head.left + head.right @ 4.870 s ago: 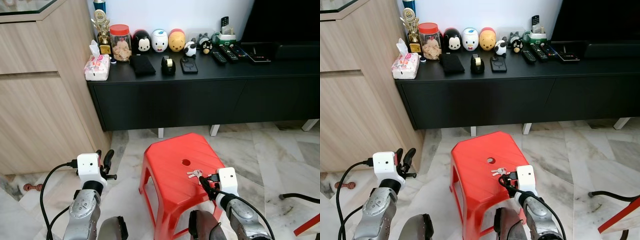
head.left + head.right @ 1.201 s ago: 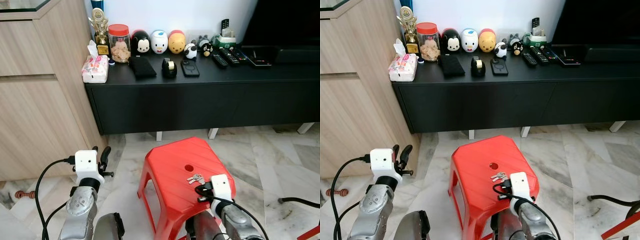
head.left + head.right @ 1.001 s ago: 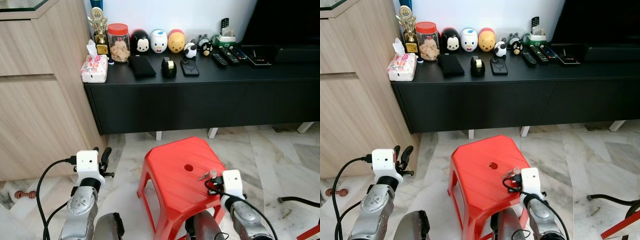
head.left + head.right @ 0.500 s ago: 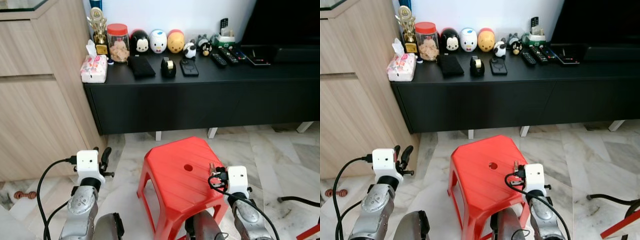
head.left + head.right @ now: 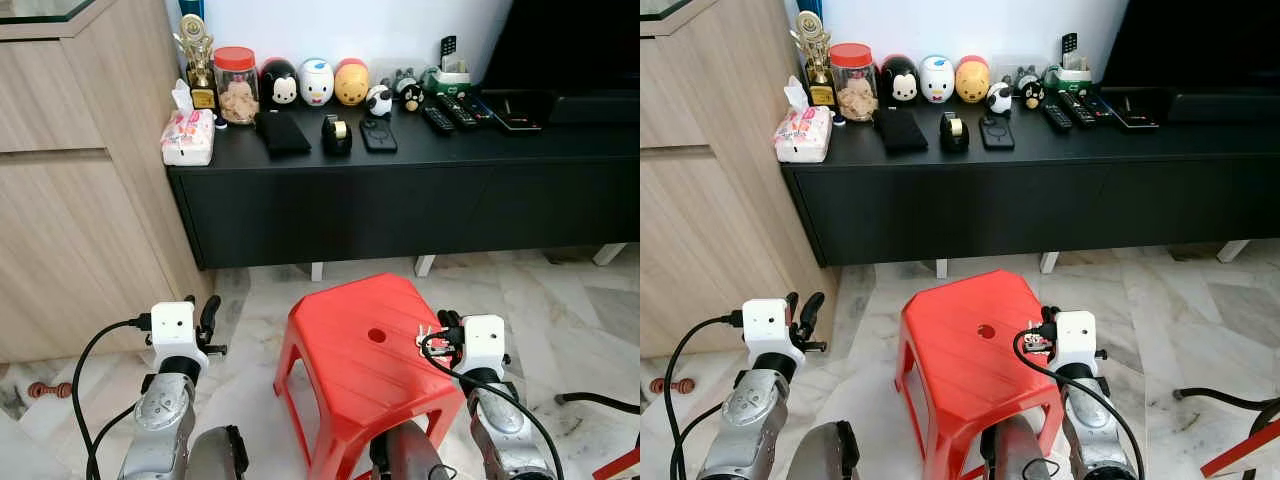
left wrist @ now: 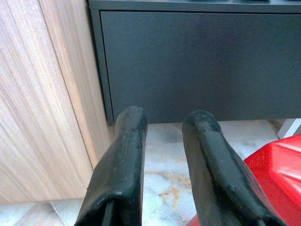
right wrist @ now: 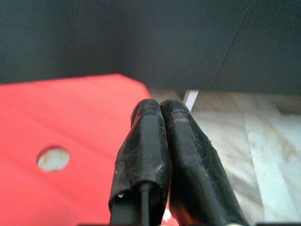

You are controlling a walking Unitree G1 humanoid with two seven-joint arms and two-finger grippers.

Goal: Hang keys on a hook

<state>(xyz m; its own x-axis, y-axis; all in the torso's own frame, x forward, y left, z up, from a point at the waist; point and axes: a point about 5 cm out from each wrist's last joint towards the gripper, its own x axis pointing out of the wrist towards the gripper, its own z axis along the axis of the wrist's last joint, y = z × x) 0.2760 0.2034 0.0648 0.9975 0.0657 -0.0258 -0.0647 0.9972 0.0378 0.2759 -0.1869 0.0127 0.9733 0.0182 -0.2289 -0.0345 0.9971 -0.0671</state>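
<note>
a: right pincer is raised over the right edge of the red stool, forearm coming up from below, white wrist block just behind it. in the right wrist view the two fingers are pressed together along their length.

b: and the keys?

a: keys sit at the pincer's tip, a small metal bunch held clear of the stool top, beside the hole and toward the robot's right. the fingers are clenched on them.

b: left side?

a: left pincer is held up at about the same height, well left of the stool, over the marble floor near the wood cabinet. its fingers stand apart with a gap, nothing between them, pointing at the black counter.

b: what's on the counter?

a: a tissue pack, a trophy, a red-lidded jar, round toy figures, remotes. i can't make out any hook.
</note>
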